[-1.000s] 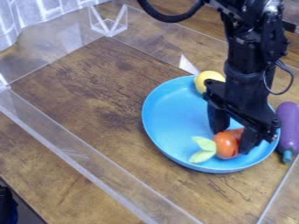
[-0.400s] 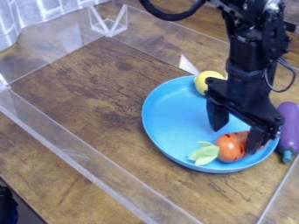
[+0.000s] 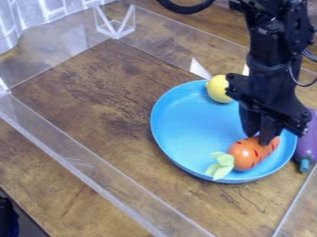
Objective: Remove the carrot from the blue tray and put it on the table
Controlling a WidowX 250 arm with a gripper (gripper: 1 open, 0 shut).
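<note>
Starting at the left of the view, a wide stretch of bare dark wood surface [image 3: 87, 102] is seen inside clear acrylic walls [image 3: 50, 139], and nothing from the task has yet been set down there. Further right, the blue tray [image 3: 186, 125] is found resting on that surface, with a yellow lemon [image 3: 218, 88] lying at its far rim. Near the tray's front right edge, the carrot [image 3: 251, 153] is still inside the rim, its pale green leaves [image 3: 221, 165] turned toward the left. The end effector [image 3: 265, 141] is pointed steeply downward directly over the carrot, and its black fingers are pressed down on top of the orange body, so no clamp on the carrot is judged to be made yet; the carrot is still resting on the tray floor. At the far right, a purple eggplant [image 3: 307, 141] is seen just beside the tray, partly cut off by the frame. Progress is therefore judged as early to middle: the grasp is not yet secured, and the lift over the rim, the carry to open wood and the release are all left to be done.
</note>
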